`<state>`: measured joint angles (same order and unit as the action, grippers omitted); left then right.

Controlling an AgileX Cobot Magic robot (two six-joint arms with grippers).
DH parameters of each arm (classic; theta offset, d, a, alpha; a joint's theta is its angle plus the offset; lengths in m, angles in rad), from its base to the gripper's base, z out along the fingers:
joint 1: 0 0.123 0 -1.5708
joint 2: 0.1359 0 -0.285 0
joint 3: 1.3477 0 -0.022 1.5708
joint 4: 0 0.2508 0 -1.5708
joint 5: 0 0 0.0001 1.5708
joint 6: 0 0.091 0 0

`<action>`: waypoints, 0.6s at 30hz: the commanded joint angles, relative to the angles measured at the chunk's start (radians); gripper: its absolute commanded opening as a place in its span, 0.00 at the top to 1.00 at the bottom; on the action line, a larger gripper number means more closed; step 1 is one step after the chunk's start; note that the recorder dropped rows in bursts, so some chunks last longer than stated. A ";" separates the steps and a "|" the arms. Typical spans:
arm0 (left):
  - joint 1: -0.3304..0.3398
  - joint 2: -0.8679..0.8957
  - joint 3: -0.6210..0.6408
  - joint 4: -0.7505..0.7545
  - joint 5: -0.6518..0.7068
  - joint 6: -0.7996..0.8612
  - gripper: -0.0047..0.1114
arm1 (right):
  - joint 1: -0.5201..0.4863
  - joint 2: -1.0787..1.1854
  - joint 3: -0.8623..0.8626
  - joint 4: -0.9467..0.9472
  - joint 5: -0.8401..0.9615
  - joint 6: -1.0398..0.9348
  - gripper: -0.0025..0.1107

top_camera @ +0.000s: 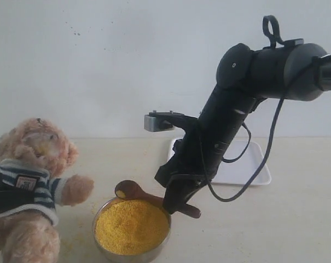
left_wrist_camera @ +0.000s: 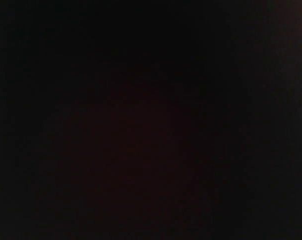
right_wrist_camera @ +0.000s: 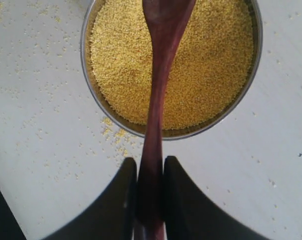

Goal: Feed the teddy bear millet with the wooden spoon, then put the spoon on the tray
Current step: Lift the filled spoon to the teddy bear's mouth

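Bear (top_camera: 28, 181) is at far left, striped shirt on, one arm sticking out toward the bowl (top_camera: 95, 226). The left wrist view is showing only black, so I cannot tell how the left jaws are standing; I cannot make them out in the exterior view either.

Steel bowl is sitting just beside the bear's arm, apart from it, and is holding millet (top_camera: 131, 226) nearly up to the rim. Loose grains (right_wrist_camera: 116, 135) are lying on the tabletop by the bowl.

Spoon (top_camera: 146, 196) is hanging over the bowl's far edge, its scoop end pointing toward the bear, with a small yellow patch showing in it. In the right wrist view the spoon (right_wrist_camera: 158, 75) is running out across the millet (right_wrist_camera: 210, 65).

Right jaws are pinching the spoon handle near its end, fingers (right_wrist_camera: 123, 200) pressing on both sides. The right arm is reaching down from upper right.

Tray (top_camera: 258, 164) is lying behind the arm, to the right, well apart from the spoon.
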<state>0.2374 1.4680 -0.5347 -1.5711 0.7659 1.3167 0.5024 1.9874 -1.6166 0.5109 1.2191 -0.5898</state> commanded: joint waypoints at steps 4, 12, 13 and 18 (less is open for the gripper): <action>-0.003 -0.025 0.004 0.170 0.056 -0.166 0.93 | -0.005 -0.050 0.000 0.002 0.002 -0.020 0.98; -0.003 -0.025 0.043 0.191 0.089 -0.189 0.93 | -0.005 -0.062 0.000 0.004 0.002 -0.018 0.98; -0.003 -0.025 0.043 0.189 0.087 -0.189 0.93 | -0.005 -0.069 0.000 0.004 0.002 -0.018 0.98; -0.003 -0.025 0.050 0.166 0.083 -0.199 0.93 | 0.013 -0.120 0.000 0.179 0.002 0.004 0.98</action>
<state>0.2374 1.4537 -0.4934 -1.3782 0.8424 1.1276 0.5030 1.8824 -1.6166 0.6567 1.2191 -0.5906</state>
